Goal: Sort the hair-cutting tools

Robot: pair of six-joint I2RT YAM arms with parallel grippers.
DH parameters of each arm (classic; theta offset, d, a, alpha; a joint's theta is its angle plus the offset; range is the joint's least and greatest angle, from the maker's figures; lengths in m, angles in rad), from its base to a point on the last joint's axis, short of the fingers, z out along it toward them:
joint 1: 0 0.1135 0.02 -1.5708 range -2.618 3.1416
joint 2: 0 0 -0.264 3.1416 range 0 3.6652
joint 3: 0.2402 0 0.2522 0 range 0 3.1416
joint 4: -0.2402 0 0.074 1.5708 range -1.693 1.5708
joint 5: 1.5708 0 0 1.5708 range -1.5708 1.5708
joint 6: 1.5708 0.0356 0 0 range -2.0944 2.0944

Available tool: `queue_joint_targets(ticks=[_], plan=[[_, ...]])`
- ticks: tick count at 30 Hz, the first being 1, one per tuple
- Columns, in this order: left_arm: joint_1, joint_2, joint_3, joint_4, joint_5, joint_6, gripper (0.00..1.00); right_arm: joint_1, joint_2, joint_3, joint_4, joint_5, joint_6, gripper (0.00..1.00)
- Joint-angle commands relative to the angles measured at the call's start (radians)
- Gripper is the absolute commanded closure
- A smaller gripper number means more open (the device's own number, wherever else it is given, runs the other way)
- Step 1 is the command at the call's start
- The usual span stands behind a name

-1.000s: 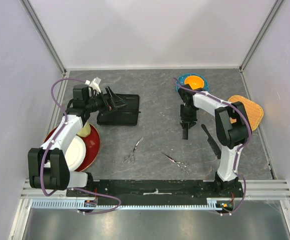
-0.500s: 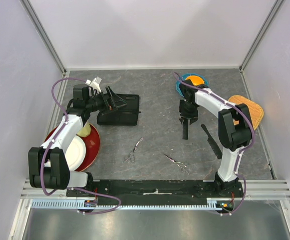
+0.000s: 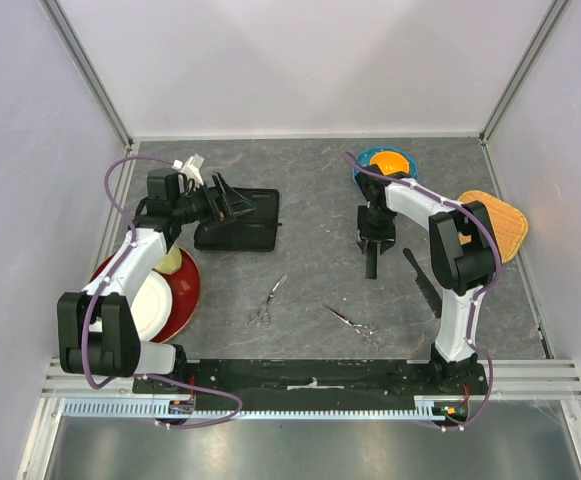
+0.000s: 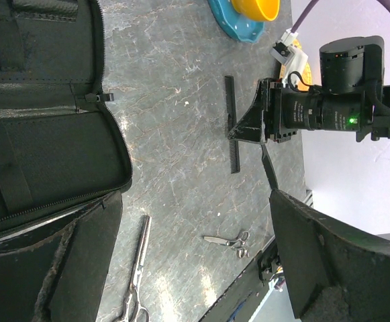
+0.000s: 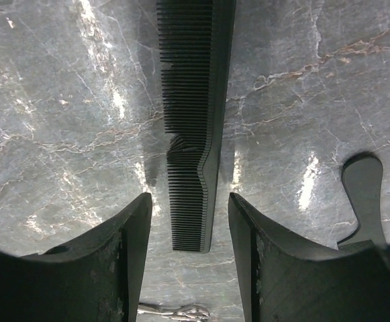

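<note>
Two scissors [image 3: 267, 302], two combs [image 3: 422, 284] (one inside the wide-apart right gripper [image 5: 189, 204]); left gripper [image 3: 232, 198] apart too

A dark grey marbled tabletop [image 3: 310, 190] is lying between 3 plain pale walls [image 3: 300, 60], with silver posts [image 3: 89, 70] running up the 2 far corners; light is glinting off its surface.

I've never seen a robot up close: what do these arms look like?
The left arm and right arm have white links with black joints; a purple cable loops along each. The left end effector and right end effector are black, each with two tapering fingers. A green light glows on the right wrist.
</note>
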Motion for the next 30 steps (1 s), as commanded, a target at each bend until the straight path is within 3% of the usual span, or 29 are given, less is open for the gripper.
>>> queue_joint_targets(ticks=[1, 7, 20, 30], plan=[[0.003, 0.004, 0.000, 0.040, 0.036, -0.024, 0.04, -0.006, 0.015, -0.013, 0.023, 0.012, -0.008, 0.43], [0.005, 0.004, 0.001, 0.040, 0.037, -0.027, 0.04, -0.009, 0.020, -0.049, 0.034, 0.014, -0.002, 0.44], [0.003, 0.007, 0.000, 0.040, 0.042, -0.030, 0.04, -0.013, 0.034, -0.084, 0.059, 0.007, -0.002, 0.60], [0.003, 0.010, 0.000, 0.043, 0.048, -0.033, 0.04, -0.013, 0.014, -0.069, 0.057, 0.003, 0.004, 0.63]])
